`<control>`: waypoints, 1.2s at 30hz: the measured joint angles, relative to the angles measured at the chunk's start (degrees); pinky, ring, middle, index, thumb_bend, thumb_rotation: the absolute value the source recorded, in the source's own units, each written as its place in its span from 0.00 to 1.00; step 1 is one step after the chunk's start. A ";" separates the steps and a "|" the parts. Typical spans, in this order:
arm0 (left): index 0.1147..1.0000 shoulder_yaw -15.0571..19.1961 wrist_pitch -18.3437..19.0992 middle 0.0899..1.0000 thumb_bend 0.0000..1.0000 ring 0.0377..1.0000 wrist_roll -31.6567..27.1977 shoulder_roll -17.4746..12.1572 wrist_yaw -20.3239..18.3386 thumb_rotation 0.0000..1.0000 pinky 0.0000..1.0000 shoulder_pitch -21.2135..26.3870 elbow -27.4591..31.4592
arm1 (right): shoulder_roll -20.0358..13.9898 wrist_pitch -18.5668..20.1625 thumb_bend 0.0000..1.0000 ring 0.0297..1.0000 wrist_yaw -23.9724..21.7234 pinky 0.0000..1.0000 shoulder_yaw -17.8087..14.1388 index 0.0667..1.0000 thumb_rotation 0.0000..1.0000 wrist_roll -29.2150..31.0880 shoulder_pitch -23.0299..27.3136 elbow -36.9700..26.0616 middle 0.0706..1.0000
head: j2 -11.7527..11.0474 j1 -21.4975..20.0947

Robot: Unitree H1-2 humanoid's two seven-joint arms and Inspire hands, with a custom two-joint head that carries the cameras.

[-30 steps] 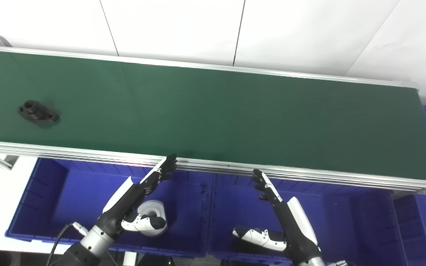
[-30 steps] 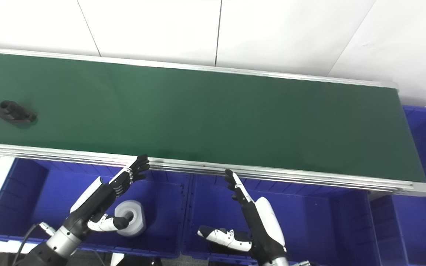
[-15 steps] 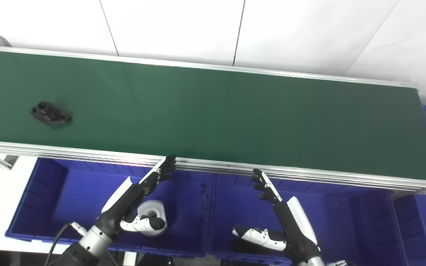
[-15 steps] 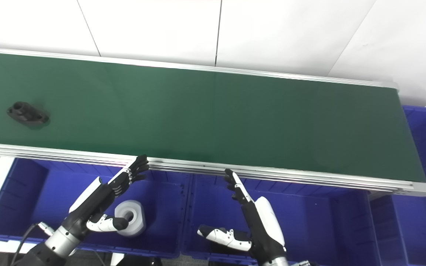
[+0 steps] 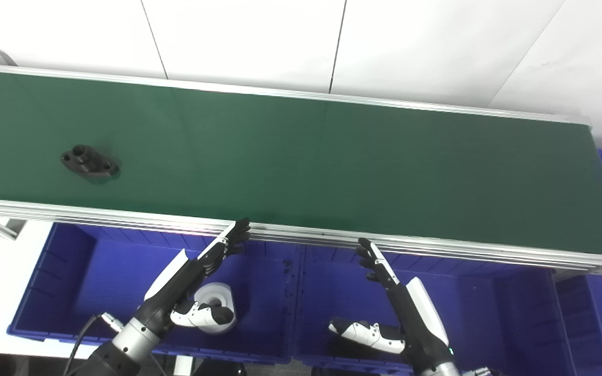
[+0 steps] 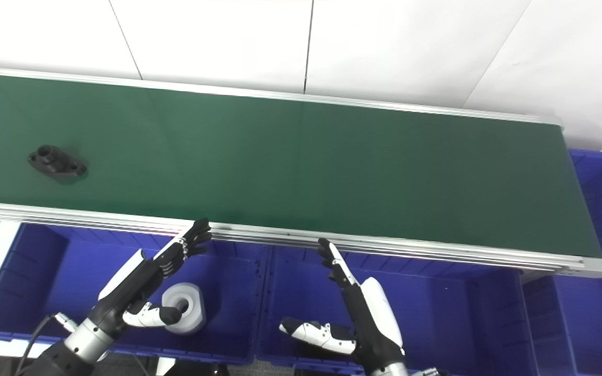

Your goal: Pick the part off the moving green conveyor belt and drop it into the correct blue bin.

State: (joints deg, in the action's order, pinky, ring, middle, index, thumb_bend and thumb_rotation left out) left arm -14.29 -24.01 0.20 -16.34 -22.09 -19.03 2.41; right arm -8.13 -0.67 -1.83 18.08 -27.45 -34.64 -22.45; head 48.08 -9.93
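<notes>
Both of my hands hang empty over the blue plastic bins below the conveyor. My left hand [image 5: 191,282] has its fingers stretched out and spread, the fingertips [image 5: 238,232] reaching up to the aluminium rail of the belt, the thumb splayed low to the side. My right hand [image 5: 400,308] is spread wide in the same manner, its fingertips [image 5: 366,250] just under the rail, the thumb jutting left.

On the long dark green conveyor belt [image 5: 306,156] the small black flanged part with a raised collar and holes [image 5: 90,163] lies flat near the left end, close to the belt's near edge and well apart from either hand.

Under my left hand, the left blue bin [image 5: 71,271] holds a white ring-shaped part [image 5: 216,302], partly covered by my thumb. My right hand hovers over the middle blue bin [image 5: 468,308].

My left eye view cuts another blue bin at the belt's right end to a sliver at the frame edge; my right eye view shows more of this far-right blue bin [image 6: 601,188] and its ribbed wall.
</notes>
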 measured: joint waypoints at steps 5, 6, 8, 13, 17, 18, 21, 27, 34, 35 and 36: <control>0.99 0.00 0.00 0.99 0.84 0.96 0.01 0.00 -0.25 0.74 0.92 0.12 -0.16 | 0.00 0.01 0.92 0.89 0.00 0.84 0.02 0.98 0.65 -0.13 0.06 0.00 0.92 | 0.00 0.00; 0.99 0.00 0.00 0.99 0.83 0.96 0.01 0.00 -0.27 0.74 0.92 0.12 -0.16 | 0.00 0.00 0.92 0.90 0.00 0.84 0.02 0.98 0.65 -0.13 0.07 0.00 0.92 | 0.00 0.00; 0.99 0.02 0.00 0.99 0.83 0.96 0.02 0.00 -0.27 0.75 0.92 0.12 -0.23 | 0.00 0.00 0.92 0.89 0.00 0.83 0.02 0.98 0.64 -0.12 0.08 0.01 0.92 | -0.09 0.09; 0.99 -0.04 -0.01 0.99 0.84 0.97 0.03 0.01 -0.29 0.73 0.92 0.11 -0.74 | -0.02 0.00 0.92 0.90 0.01 0.85 0.02 0.98 0.65 -0.14 0.09 0.10 0.92 | -1.40 2.79; 0.98 -0.58 0.03 0.98 0.85 0.95 0.16 0.12 -0.32 0.73 0.89 -0.05 -1.03 | -0.28 -0.07 0.92 0.89 0.09 0.83 -0.28 0.97 0.64 -0.10 0.06 0.51 0.92 | -4.74 10.96; 0.98 -0.73 0.03 0.98 0.85 0.95 0.21 0.22 -0.31 0.73 0.89 -0.09 -1.10 | -0.39 -0.27 0.92 0.89 0.16 0.83 -0.43 0.97 0.64 -0.04 0.06 0.79 0.92 | -4.92 11.33; 0.98 -1.19 -0.17 0.98 0.82 0.94 0.69 1.13 -0.25 0.69 0.88 -0.08 -1.98 | -1.14 -3.34 0.90 0.89 1.38 0.83 -0.91 0.98 0.62 0.67 0.10 3.09 0.92 | -7.11 14.58; 0.98 -2.28 -0.45 0.98 0.84 0.94 2.21 2.64 0.53 0.70 0.89 -0.09 -3.64 | -2.35 -6.87 0.89 0.89 2.17 0.82 -1.82 0.98 0.60 2.65 0.12 5.53 0.92 | -8.70 15.82; 0.99 -3.00 -0.49 0.98 0.84 0.95 3.90 2.62 1.79 0.71 0.90 -0.01 -3.71 | -2.37 -8.41 0.89 0.87 2.27 0.80 -2.00 0.98 0.58 3.16 0.16 6.54 0.91 | -8.96 15.21; 0.98 -3.04 -0.49 0.98 0.84 0.95 3.91 2.62 1.95 0.71 0.90 -0.01 -3.74 | -2.36 -8.58 0.89 0.86 2.27 0.78 -2.02 0.97 0.58 3.14 0.15 6.54 0.90 | -8.96 15.21; 0.98 -3.06 -0.49 0.98 0.84 0.94 3.92 2.62 2.14 0.71 0.90 -0.01 -3.77 | -2.34 -8.66 0.89 0.86 2.27 0.78 -2.04 0.97 0.58 3.12 0.15 6.54 0.90 | -9.14 14.86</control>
State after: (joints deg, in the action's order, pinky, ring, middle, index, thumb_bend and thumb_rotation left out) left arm -17.35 -24.50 4.12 -13.72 -19.95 -19.04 -1.36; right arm -10.48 -9.33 0.44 16.04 -24.33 -34.49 -15.91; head 38.94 4.93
